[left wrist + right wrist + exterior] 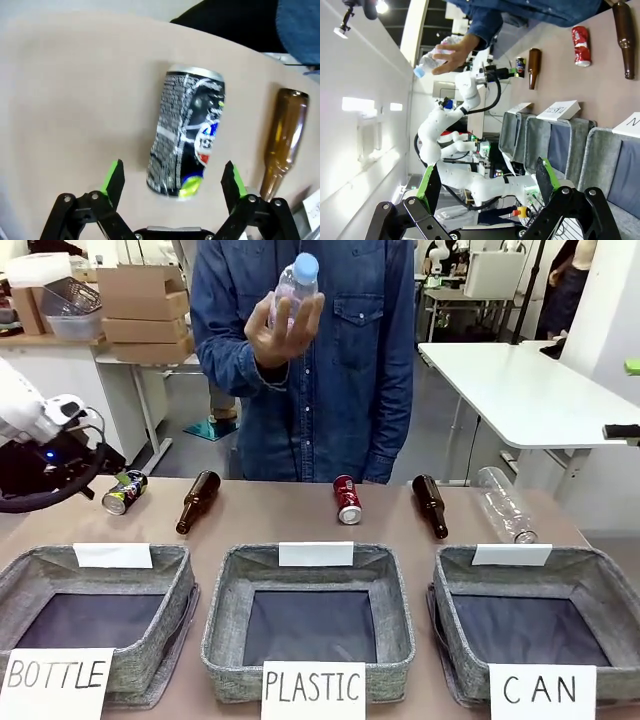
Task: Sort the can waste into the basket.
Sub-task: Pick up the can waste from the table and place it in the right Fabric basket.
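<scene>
The dark can [124, 492] lies on its side at the table's far left. In the left wrist view this dented dark can [187, 132] lies between the fingers of my open left gripper [172, 177], whose green pads stand on either side of its lower end. From the front, my left gripper [98, 478] hangs just left of the can. The red can [347, 499] lies mid-table, beyond the middle basket. At the front right stands the grey basket [600, 575] labelled "CAN". My right gripper [487, 185] is open and holds nothing, far from the red can [580, 46].
Two brown bottles [197, 502] [431, 505] and a clear plastic bottle [505, 505] lie on the table. The person holds up another clear bottle [295, 285] with a blue cap. Baskets labelled "BOTTLE" [30, 570] and "PLASTIC" [225, 585] stand left and middle.
</scene>
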Controlling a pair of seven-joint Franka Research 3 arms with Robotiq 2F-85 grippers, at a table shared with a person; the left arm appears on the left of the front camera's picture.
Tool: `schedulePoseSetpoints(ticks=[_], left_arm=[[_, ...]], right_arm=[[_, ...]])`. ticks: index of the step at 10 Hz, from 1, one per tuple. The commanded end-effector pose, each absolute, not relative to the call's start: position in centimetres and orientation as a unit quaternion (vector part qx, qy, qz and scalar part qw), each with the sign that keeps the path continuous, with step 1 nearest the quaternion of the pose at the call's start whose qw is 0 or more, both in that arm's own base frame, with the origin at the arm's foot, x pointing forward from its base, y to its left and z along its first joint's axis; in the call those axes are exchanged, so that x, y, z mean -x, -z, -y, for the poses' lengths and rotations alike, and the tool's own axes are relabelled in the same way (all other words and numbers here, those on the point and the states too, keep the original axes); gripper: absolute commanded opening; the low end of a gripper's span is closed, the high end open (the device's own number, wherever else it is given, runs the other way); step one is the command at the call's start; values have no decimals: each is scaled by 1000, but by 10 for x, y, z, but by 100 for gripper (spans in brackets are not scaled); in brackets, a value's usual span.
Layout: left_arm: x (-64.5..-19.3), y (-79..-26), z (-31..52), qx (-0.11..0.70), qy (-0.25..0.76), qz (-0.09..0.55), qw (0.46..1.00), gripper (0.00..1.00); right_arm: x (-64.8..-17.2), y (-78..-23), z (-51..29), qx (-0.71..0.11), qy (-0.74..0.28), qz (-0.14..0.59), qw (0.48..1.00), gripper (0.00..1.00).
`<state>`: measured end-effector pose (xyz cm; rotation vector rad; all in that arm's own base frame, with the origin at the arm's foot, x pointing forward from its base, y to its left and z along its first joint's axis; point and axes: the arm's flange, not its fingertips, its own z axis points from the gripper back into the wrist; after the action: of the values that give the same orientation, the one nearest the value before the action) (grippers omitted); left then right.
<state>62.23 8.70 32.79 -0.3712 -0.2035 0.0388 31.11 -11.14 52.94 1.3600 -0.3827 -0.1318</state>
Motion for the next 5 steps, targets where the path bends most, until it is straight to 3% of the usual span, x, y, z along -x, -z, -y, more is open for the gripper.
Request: schedulePoseSetpoints(ticks=[1,5], left_arm=[[-644,-320,-84,166,-10,71,983,100],[-658,-302,-72,161,15,50,986,100]], right_arm=[[-314,-532,112,-630,48,187,752,100],[-314,-532,112,-630,48,187,752,100]])
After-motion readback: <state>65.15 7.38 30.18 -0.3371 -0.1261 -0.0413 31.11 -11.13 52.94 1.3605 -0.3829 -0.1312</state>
